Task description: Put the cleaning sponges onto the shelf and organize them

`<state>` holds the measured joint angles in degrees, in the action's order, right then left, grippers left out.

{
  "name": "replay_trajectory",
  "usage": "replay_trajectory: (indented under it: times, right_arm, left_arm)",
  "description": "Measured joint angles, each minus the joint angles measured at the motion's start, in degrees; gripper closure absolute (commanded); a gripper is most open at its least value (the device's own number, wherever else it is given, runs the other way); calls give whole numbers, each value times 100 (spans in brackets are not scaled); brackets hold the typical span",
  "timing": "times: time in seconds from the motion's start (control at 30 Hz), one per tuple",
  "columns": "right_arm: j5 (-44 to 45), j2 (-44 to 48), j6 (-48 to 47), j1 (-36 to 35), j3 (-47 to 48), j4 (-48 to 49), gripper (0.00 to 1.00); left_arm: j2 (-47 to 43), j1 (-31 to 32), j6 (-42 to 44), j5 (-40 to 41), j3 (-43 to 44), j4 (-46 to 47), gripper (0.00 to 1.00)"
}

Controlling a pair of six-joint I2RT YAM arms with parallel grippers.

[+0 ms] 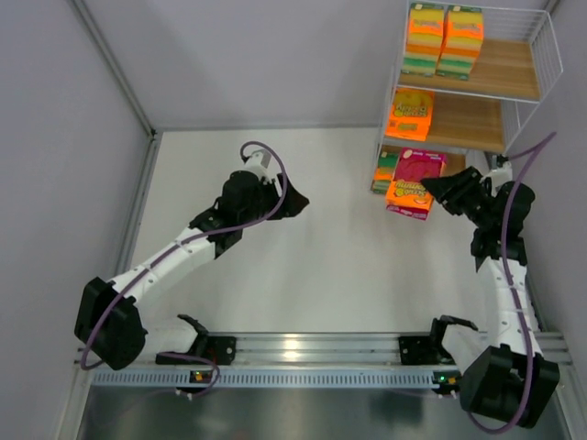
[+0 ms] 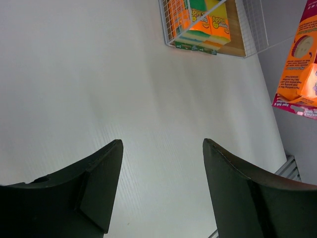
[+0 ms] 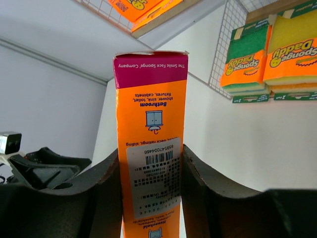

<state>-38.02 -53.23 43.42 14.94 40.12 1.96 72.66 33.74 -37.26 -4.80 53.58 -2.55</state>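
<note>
1. Clamping the magenta-topped pack between its two fingers, the right gripper holds it raised just in front of the lowest tier of the shelf.
2. The left gripper has its fingers spread wide and holds nothing. It hangs over the white table, well apart from the shelf.
3. The shelf stands in the far right corner, with white wire mesh along its sides. Bare wood shows to the right of the packs on the top and middle boards.
4. Count: one pack is in the right gripper. Two stacks stand side by side on the top board; I cannot tell how many packs are in each. One orange pack sits on the middle board. At least one green-edged pack is on the bottom board, partly hidden.
</note>
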Motion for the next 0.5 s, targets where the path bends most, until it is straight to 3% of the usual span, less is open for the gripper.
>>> replay_trajectory:
  times: [0.5]
  right_arm:
    - [245, -238, -612, 748, 1228, -417, 67]
  left_arm:
    - [96, 4, 190, -334, -2, -90, 28]
